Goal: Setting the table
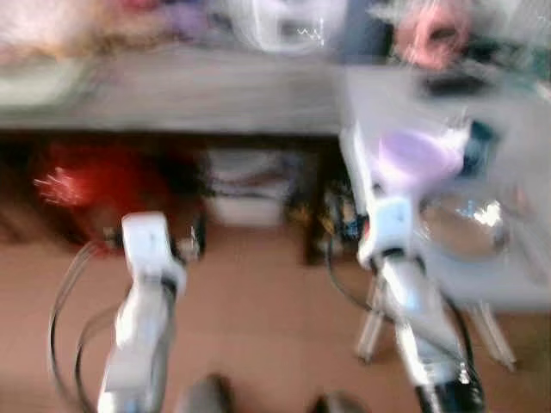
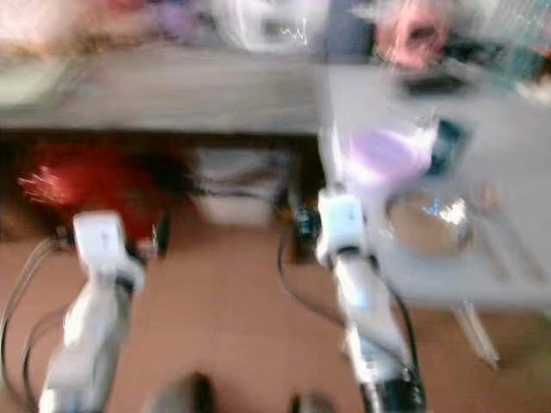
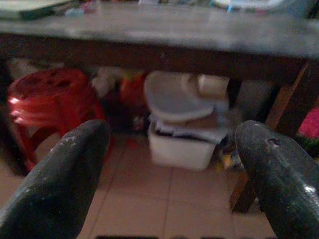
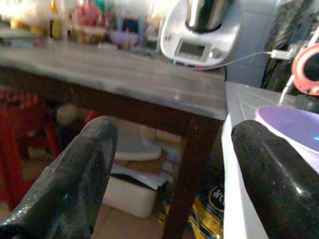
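Both eye views are blurred. A purple bowl [image 1: 417, 155] stands on the white folding table [image 1: 516, 284] at the right, and a clear glass dish [image 1: 465, 225] lies just beside it. My right arm [image 1: 392, 232] reaches up at that table's left edge; its gripper [image 4: 174, 179] is open with nothing between the fingers, and the purple bowl [image 4: 294, 129] shows beside one finger. My left arm [image 1: 146, 249] is raised over the floor in front of the dark wooden table [image 1: 189, 95]. The left gripper [image 3: 169, 174] is open and holds nothing.
Under the wooden table stand a red stool [image 1: 95, 185] and a white lidded container [image 1: 250, 194]. A white kitchen appliance [image 4: 199, 30] sits on the tabletop, with a pink ring [image 1: 435, 34] to its right. Brown tiled floor [image 1: 267, 301] lies between my arms.
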